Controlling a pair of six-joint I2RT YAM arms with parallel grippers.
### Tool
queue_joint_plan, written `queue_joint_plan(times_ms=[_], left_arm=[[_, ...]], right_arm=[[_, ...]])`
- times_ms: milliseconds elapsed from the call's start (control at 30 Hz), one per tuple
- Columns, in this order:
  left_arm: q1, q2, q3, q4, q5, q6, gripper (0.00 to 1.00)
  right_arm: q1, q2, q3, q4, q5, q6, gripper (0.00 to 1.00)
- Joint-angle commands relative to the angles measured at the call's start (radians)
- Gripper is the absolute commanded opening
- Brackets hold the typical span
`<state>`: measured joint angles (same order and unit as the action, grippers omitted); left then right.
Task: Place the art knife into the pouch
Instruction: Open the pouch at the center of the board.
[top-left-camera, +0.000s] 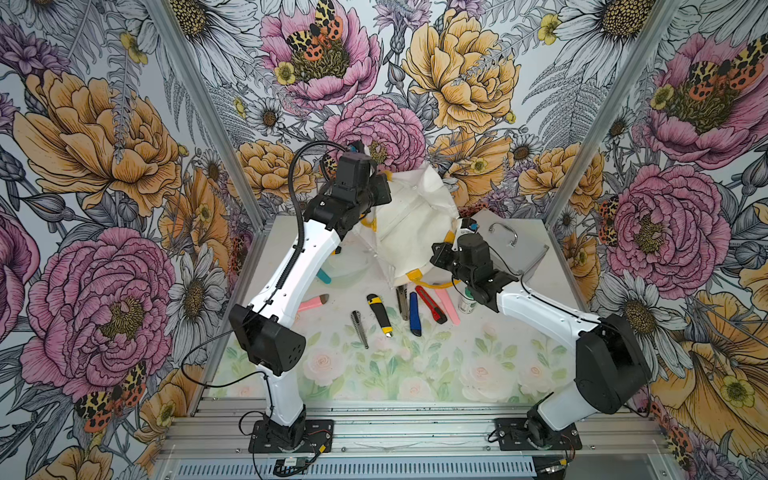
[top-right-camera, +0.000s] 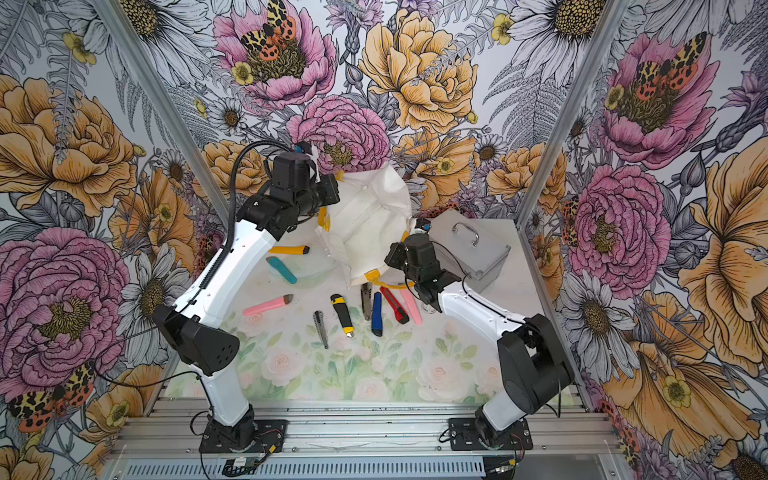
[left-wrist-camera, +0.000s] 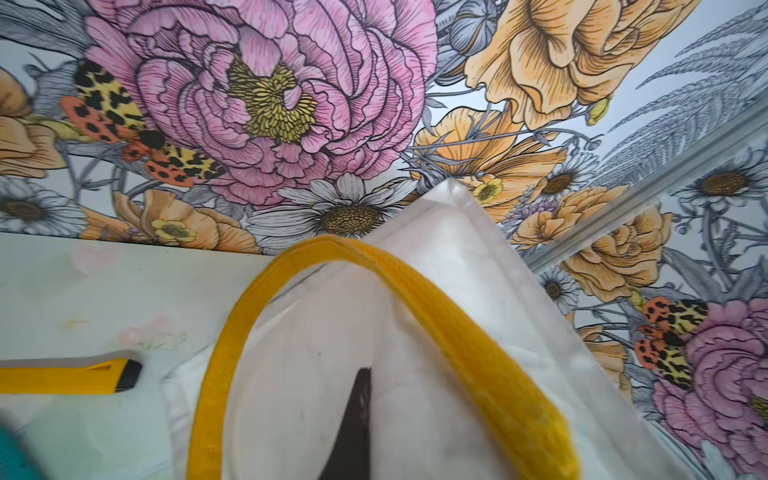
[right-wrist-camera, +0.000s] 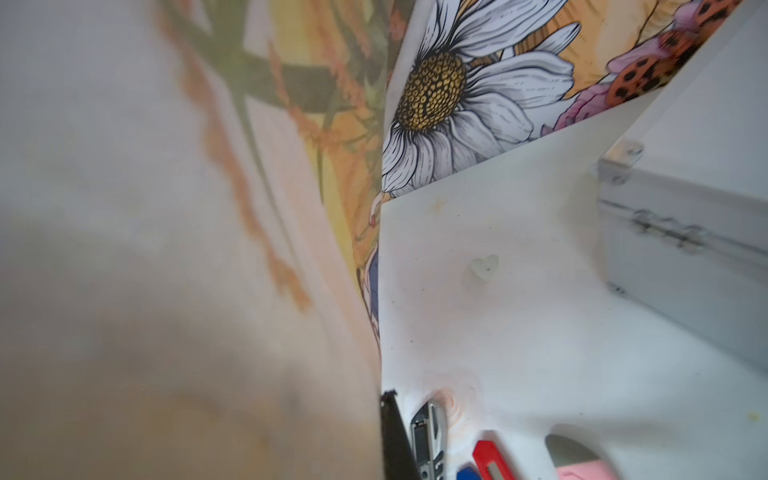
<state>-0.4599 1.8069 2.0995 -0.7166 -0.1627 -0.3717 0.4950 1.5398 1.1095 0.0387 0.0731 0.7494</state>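
The left gripper (left-wrist-camera: 365, 376) is shut on the pouch (top-left-camera: 409, 224) wall by a yellow handle (left-wrist-camera: 457, 332); only one dark finger (left-wrist-camera: 351, 432) is seen. The right gripper (right-wrist-camera: 388, 397) is likewise closed, pinched on the opposite rim, with the printed wall pressed against it. Between them the pouch is held spread open at the back of the table (top-left-camera: 415, 365), its white inside shown in both top views. The knives (top-left-camera: 414, 313) are laid on the table just in front of it. A case (top-left-camera: 515, 245) is set beside the right arm.

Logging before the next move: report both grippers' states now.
Left gripper: closed on the pouch rim.
Right gripper: closed on the pouch's opposite rim.
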Motion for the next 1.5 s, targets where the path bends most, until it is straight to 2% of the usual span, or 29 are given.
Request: queue_joint_plan(times_ms=[0, 133, 200, 433, 500, 567, 700, 900, 1133, 1300, 1467], left_arm=[[0.012, -0.134, -0.060, -0.015, -0.303, 0.180, 0.00], [0.006, -0.225, -0.156, -0.014, -0.641, 0.347, 0.00], [0.006, -0.262, -0.199, -0.012, -0.744, 0.397, 0.00], [0.004, -0.369, -0.308, -0.012, -0.869, 0.456, 0.00], [-0.002, -0.380, -0.316, -0.012, -0.901, 0.476, 0.00], [-0.006, -0.382, -0.324, -0.012, -0.877, 0.465, 0.00], [-0.004, -0.334, -0.325, -0.012, -0.739, 0.401, 0.00], [0.025, -0.140, -0.244, -0.012, -0.540, 0.367, 0.00], [0.100, 0.092, -0.112, -0.014, -0.333, 0.290, 0.00], [0.122, 0.128, -0.121, -0.016, -0.215, 0.220, 0.00], [0.119, 0.093, -0.208, -0.042, -0.145, 0.172, 0.00]], right_arm=[[-0.041, -0.103, 0.073, -0.139, 0.150, -0.146, 0.00], [-0.069, -0.182, 0.126, -0.278, 0.269, -0.253, 0.00], [-0.072, -0.207, 0.160, -0.335, 0.328, -0.301, 0.00], [-0.072, -0.216, 0.300, -0.490, 0.458, -0.410, 0.00], [-0.073, -0.196, 0.350, -0.523, 0.460, -0.436, 0.00], [-0.074, -0.157, 0.398, -0.533, 0.416, -0.441, 0.00], [-0.074, -0.029, 0.506, -0.534, 0.259, -0.412, 0.00], [-0.071, 0.185, 0.692, -0.533, 0.082, -0.379, 0.00], [-0.072, 0.364, 0.848, -0.531, 0.058, -0.389, 0.00], [-0.084, 0.414, 0.903, -0.555, 0.032, -0.387, 0.00], [-0.097, 0.411, 0.877, -0.628, 0.006, -0.374, 0.00]])
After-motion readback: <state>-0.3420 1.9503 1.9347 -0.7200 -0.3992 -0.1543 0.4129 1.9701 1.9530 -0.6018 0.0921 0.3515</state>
